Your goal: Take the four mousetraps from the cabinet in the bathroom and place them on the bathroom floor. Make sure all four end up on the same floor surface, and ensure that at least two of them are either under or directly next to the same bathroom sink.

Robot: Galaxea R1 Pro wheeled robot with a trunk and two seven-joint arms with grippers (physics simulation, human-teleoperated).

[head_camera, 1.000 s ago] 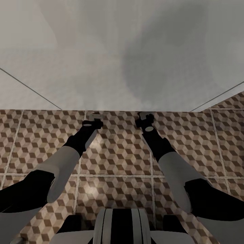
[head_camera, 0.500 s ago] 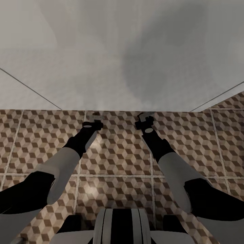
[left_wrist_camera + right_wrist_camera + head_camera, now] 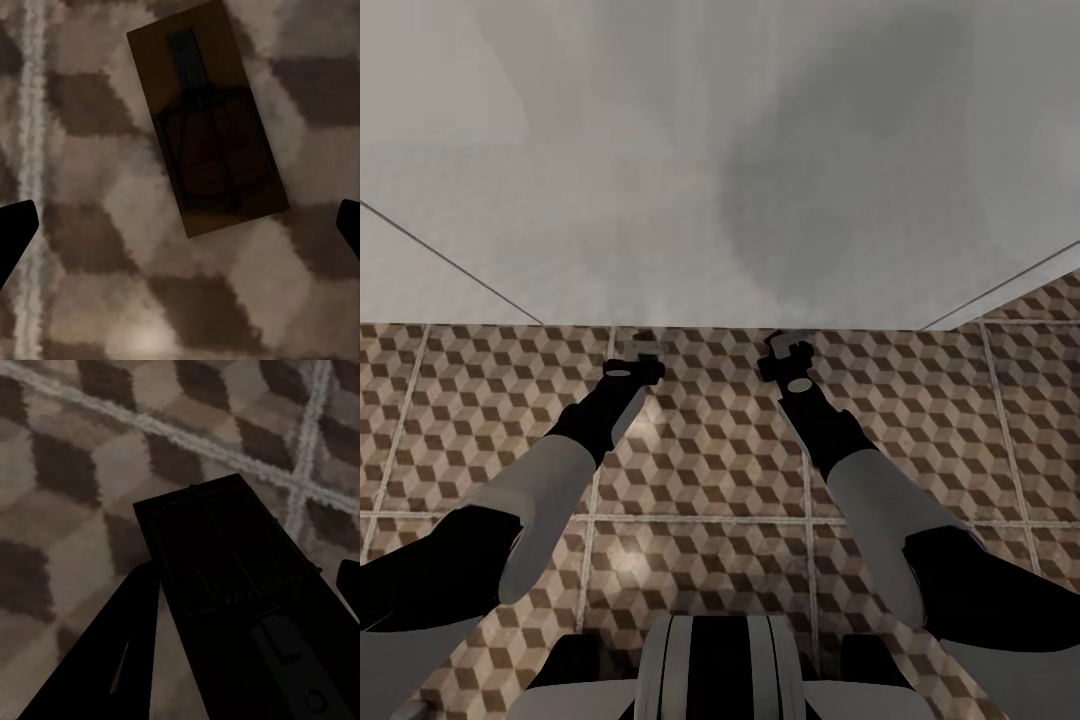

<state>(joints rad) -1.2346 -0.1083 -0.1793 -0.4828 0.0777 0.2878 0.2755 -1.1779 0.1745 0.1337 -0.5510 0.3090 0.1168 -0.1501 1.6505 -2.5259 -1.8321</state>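
Trap placement at the wall base: one released, one in hand

Your left gripper (image 3: 180, 225) is spread and empty above a flat brown wooden mousetrap with dark wire parts (image 3: 208, 120), lying on the cube-patterned bathroom floor tiles (image 3: 700, 460), long axis oblique to the pale grout line (image 3: 30, 112). Your right gripper (image 3: 240, 652) appears clamped on a second mousetrap (image 3: 225, 555); set it down. Two traps unaccounted for.

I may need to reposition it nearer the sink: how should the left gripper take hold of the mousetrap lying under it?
Come straight down on the mousetrap and pinch its two long edges: it lies flat on the bathroom floor, and the left gripper's fingertips stand wide apart.
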